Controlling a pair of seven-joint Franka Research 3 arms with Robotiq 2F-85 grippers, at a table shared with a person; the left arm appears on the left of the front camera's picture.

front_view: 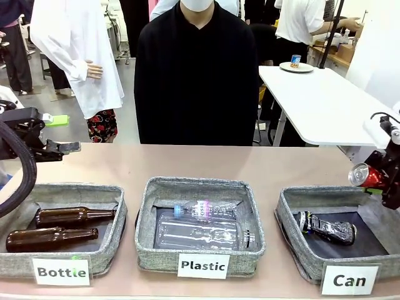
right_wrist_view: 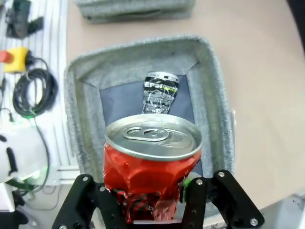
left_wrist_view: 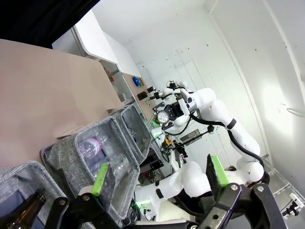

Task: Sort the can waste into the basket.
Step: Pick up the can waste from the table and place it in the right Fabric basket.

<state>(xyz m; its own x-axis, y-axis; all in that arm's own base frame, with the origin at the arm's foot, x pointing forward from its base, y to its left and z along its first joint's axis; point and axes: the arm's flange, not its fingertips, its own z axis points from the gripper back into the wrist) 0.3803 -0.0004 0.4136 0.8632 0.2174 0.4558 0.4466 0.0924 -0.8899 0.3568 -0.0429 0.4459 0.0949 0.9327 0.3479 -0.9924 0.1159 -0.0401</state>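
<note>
can waste: one in, one held above the basket

one of the two crushed cans, the black-and-silver can (front_view: 326,227), is already lying on its side on the dark floor of the basket (front_view: 294,199) labelled "can", at the right end of the worktop (front_view: 206,162). it is seen again in the right wrist view, below and beyond the other can. that part of the sort can be counted as done.

the red can (right_wrist_view: 151,162), dented, with its silver top facing the camera, is seen between the fingers of the right gripper (right_wrist_view: 152,210), directly over the open basket (right_wrist_view: 76,90). in the front view the can (front_view: 365,176) is seen at the far right, above the basket's far rim, with the gripper (front_view: 389,178) beside it. the fingers are set close on either side of the crumpled body; whether the can is firmly clamped or is just being let go cannot be told from these views. it is not yet in the basket.

the left gripper (left_wrist_view: 159,179) is held wide open and empty, off at the left side of the worktop, with nothing between its green pads.

the brown bottles (front_view: 53,228) are lying in the "bottle" basket (front_view: 69,190) and the clear bottles (front_view: 203,225) in the "plastic" basket (front_view: 200,184); no loose item is seen on the bare worktop.

as a judgement, the task is nearly finished: only the release of the red can is left, and since it is held over the basket's interior, a straight drop should land it beside the black-and-silver one.
</note>
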